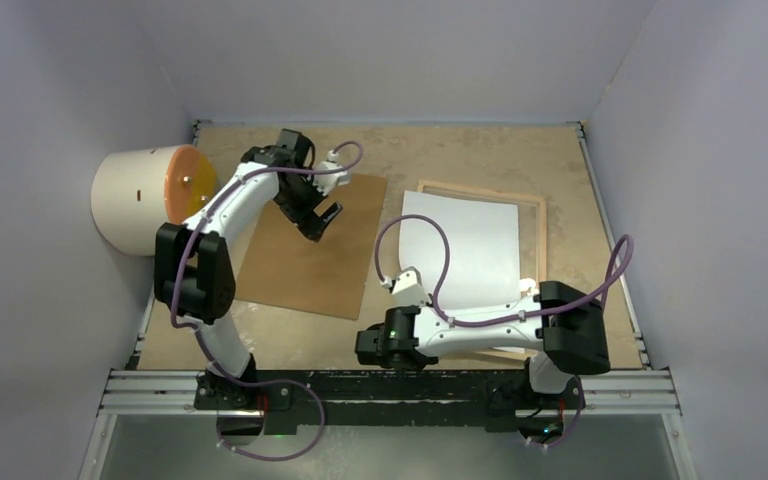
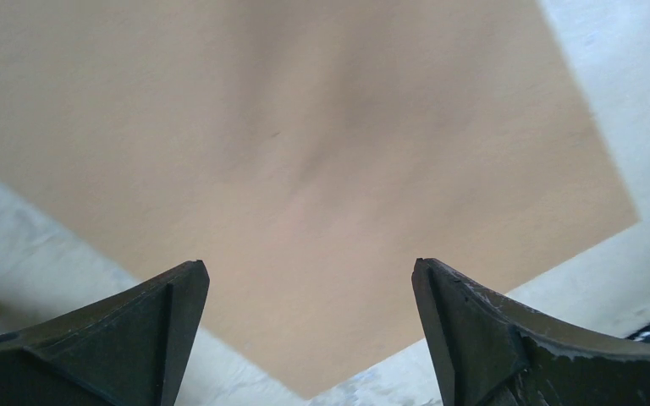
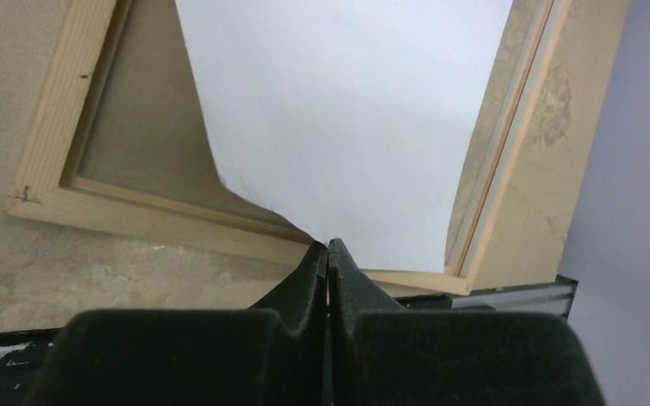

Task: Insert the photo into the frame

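Right tool (image 3: 328,245) was pinched closed on the near edge of the photo (image 3: 347,110), white back up and askew over the frame (image 3: 57,118) on the counter (image 3: 51,271); judged: square it inside the rails before release; left tool (image 2: 309,271) gaped empty over the backing board (image 2: 305,127).

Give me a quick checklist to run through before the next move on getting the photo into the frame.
1. Right end effector grip on the photo: ok, shut on its near edge.
2. Photo white side up: ok.
3. Photo square inside the frame: not ok, skewed and overlapping the rails.
4. Photo lying flat: not ok, near corner lifted.
5. Left end effector out of the way: ok, open above the backing board.
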`<action>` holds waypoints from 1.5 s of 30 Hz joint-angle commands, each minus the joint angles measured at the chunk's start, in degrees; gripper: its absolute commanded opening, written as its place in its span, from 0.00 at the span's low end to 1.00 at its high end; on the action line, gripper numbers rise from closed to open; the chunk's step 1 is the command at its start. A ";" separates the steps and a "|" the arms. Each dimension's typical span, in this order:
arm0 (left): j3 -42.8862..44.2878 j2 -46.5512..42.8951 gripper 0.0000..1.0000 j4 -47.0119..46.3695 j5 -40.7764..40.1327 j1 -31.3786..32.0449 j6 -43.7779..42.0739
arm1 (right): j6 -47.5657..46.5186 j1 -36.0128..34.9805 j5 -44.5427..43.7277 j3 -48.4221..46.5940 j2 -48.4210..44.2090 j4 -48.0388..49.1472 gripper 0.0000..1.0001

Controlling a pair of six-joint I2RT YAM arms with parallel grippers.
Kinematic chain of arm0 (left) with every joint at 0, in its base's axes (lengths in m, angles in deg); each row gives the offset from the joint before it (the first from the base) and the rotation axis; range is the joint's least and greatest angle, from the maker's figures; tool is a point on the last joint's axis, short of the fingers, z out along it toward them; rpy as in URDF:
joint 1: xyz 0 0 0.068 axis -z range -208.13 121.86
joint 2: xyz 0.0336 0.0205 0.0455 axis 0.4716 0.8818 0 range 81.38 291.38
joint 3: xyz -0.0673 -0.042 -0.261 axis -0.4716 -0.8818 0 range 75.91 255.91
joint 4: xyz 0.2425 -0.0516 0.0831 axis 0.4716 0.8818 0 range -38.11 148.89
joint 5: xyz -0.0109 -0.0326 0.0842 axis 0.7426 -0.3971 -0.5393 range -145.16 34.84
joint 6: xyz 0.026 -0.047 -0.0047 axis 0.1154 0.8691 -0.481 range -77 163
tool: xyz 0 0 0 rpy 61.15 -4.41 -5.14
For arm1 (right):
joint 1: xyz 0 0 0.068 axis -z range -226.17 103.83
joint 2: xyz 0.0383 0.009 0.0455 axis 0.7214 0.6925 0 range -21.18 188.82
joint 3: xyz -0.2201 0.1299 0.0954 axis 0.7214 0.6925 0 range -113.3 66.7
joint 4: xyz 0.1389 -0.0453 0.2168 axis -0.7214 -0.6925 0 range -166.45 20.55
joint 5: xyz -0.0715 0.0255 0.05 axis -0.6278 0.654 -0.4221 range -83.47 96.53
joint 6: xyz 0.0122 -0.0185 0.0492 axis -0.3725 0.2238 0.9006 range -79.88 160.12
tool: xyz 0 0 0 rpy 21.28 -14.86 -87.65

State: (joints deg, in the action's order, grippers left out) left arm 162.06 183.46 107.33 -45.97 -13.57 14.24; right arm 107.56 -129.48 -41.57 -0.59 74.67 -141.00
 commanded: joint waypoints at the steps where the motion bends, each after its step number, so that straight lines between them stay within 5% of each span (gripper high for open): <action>1: 0.34 1.51 0.98 -2.18 8.35 3.10 5.80 | 8.03 -0.10 2.17 2.07 -0.58 -4.13 0.00; 13: 6.02 8.59 0.99 -3.32 7.07 8.69 7.81 | 4.22 2.70 2.75 -1.70 3.70 0.69 0.00; 33: 6.11 9.28 0.99 -3.84 4.98 8.99 5.70 | -1.25 10.96 3.09 7.69 -3.10 3.97 0.00; 36: 6.31 10.15 0.99 -4.13 5.89 9.30 6.14 | -2.19 10.11 5.72 7.53 -5.26 10.27 0.02; 38: 6.67 10.97 0.99 -4.16 6.09 9.87 6.33 | -4.22 10.06 10.13 8.89 -7.60 15.15 0.38; 41: 7.63 11.47 0.99 -3.82 6.09 10.13 6.18 | -7.82 10.41 12.97 9.05 -11.01 19.12 0.68; 45: 8.38 11.91 0.99 -3.85 6.06 10.13 5.73 | -11.63 10.88 17.17 6.98 -14.21 21.92 0.92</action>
State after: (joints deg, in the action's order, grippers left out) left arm 167.44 195.03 104.25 -40.79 -3.67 20.91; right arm 100.10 -119.01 -29.26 8.44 63.72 -123.67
